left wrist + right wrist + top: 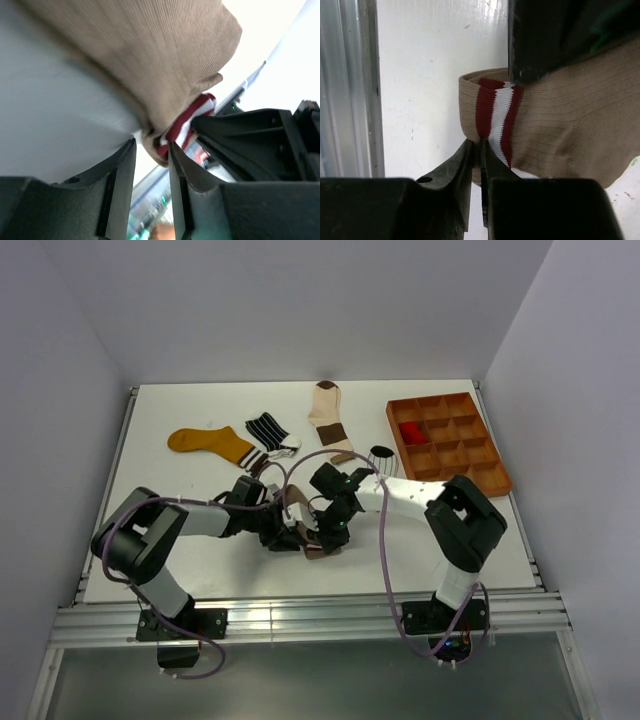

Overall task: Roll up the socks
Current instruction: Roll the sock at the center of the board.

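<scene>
My right fingers (461, 165) pinch the striped cuff of the taupe sock (570, 115), low centre of the top view on the table (250, 575). My left fingers (122, 167) stand narrowly apart at its end; whether they grip, I cannot tell. This roll looks unfinished. A red sock (411, 430) sits in the tray (480, 475); the mustard sock (210, 443) and three more look unrolled.

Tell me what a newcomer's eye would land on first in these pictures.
First, the action near the front middle of the white table: the right gripper pinches the edge of a taupe ribbed fabric sock with a red-and-white striped cuff, while the left gripper stands slightly open at the same cuff. Next comes the brown compartmented tray at the far right, with a red sock in one compartment.
</scene>
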You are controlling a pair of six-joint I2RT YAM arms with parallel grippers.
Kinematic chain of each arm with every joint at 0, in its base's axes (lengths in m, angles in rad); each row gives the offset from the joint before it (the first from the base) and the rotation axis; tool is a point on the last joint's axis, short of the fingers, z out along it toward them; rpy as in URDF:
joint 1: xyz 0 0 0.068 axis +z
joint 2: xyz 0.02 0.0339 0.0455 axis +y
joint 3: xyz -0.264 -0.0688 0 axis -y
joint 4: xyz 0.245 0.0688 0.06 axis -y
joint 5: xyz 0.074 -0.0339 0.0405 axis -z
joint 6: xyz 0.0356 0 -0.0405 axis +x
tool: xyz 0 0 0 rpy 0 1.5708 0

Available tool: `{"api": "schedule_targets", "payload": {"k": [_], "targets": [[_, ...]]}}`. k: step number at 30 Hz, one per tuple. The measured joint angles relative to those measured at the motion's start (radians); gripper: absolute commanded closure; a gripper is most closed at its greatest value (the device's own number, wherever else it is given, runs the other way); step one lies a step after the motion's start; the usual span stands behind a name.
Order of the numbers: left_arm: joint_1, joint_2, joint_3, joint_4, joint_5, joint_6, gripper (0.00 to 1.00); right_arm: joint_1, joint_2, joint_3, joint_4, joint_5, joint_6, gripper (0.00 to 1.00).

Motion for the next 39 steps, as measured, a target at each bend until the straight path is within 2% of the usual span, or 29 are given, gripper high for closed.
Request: {"api": "schedule_targets", "payload": {"k": [10, 17, 21, 26, 33, 39], "targets": [[-0.012, -0.266, -0.192, 0.095, -0.229, 0.080, 0.67, -0.072, 0.275, 0.316, -0.349, -0.134, -0.056, 0.97], [-0.144, -0.477, -0.245, 0.156, -0.420, 0.178, 0.64, -0.095, 0.493, 0.558, -0.581, -0.224, -0.072, 0.97], [-0.190, -0.529, -0.278, 0.215, -0.497, 0.217, 0.59, -0.113, 0.582, 0.648, -0.675, -0.272, -0.069, 0.97], [-0.248, -0.501, -0.281, 0.295, -0.567, 0.287, 0.57, -0.138, 0.658, 0.725, -0.734, -0.336, -0.055, 0.96], [-0.284, -0.288, -0.259, 0.452, -0.581, 0.340, 0.58, -0.171, 0.709, 0.765, -0.753, -0.406, -0.029, 0.97], [-0.289, -0.197, -0.259, 0.562, -0.578, 0.344, 0.58, -0.192, 0.717, 0.765, -0.757, -0.423, -0.014, 0.97]]}}
